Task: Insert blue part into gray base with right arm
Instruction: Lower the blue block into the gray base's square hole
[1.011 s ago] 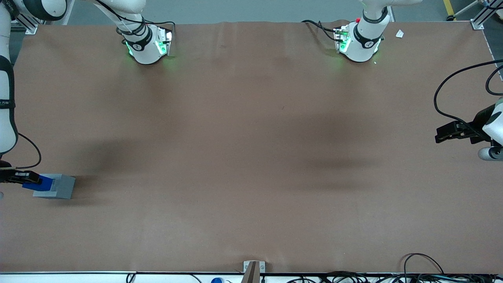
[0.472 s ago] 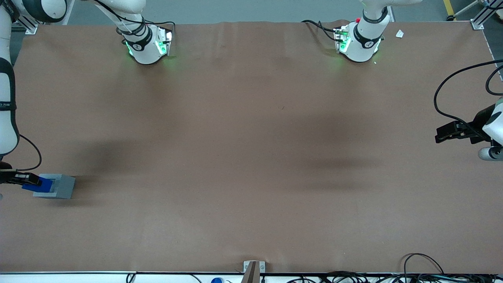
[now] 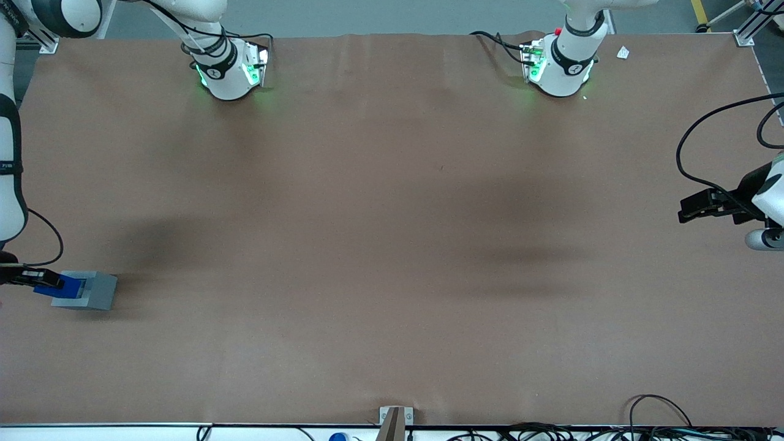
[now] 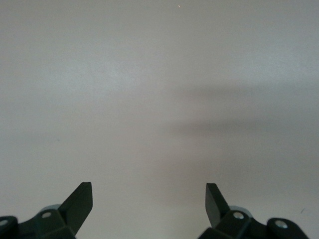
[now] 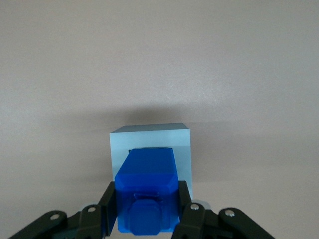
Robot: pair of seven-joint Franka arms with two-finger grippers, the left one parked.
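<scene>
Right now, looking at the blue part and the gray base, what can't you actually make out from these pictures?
- How deep the blue part sits in the gray base: in the right wrist view the part itself covers the recess.
- Base's near wall: hidden there by the part and the fingers.
- Gripper, front view: cut off by the picture edge at the working arm's end of the table.
- Contact between part and base, front view: too small.

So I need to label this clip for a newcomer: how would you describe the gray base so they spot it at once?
On the brown table, look toward the working arm's end, about midway between the front and back edges. The gray base is the light gray square block there, with the gripper holding the blue part at its recess. It is the only gray block on the table.
</scene>
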